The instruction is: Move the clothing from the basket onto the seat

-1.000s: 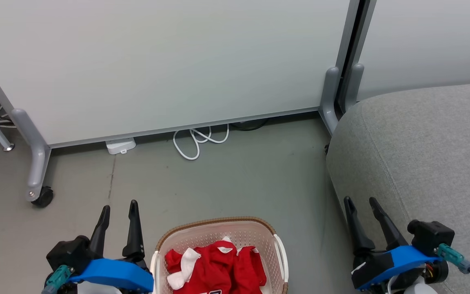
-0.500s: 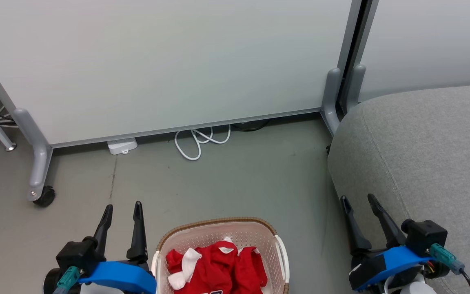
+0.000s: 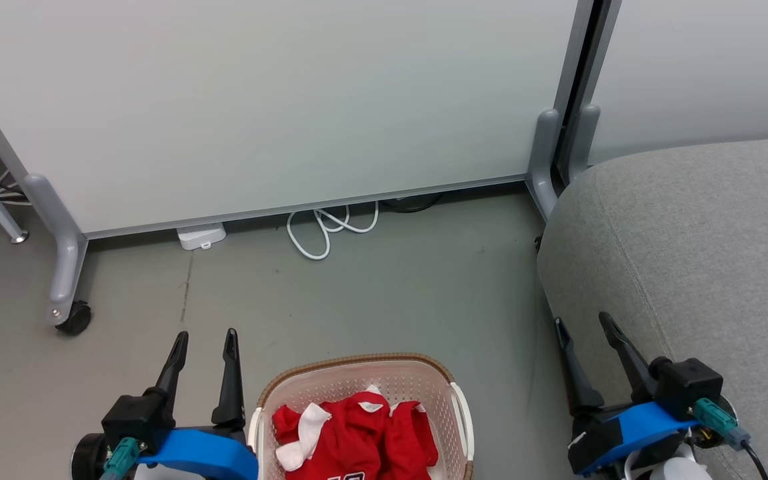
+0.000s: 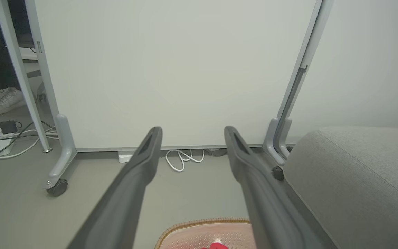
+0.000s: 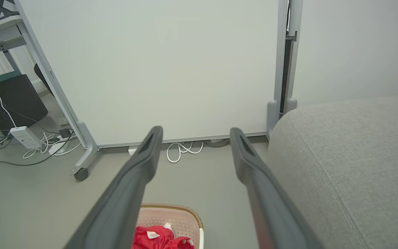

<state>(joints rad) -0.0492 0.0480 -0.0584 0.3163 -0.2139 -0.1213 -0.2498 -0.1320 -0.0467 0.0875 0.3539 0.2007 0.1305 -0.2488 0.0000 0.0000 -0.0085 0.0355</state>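
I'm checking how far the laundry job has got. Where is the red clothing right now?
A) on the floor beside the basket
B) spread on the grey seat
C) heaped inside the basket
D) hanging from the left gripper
C: the red clothing lies heaped inside the basket, and the part of the grey seat in view carries none of it.

we see bare floor (image 3: pixel 391 293) between the basket (image 3: pixel 357 360) and the seat (image 3: pixel 691 233), an open lane to pass through. the basket's open top leaves the clothing (image 3: pixel 357 433) reachable from above. ahead, the white panel (image 3: pixel 291 100), its wheeled leg (image 3: pixel 66 267) and a looped cable (image 3: pixel 317 257) stand in the way.
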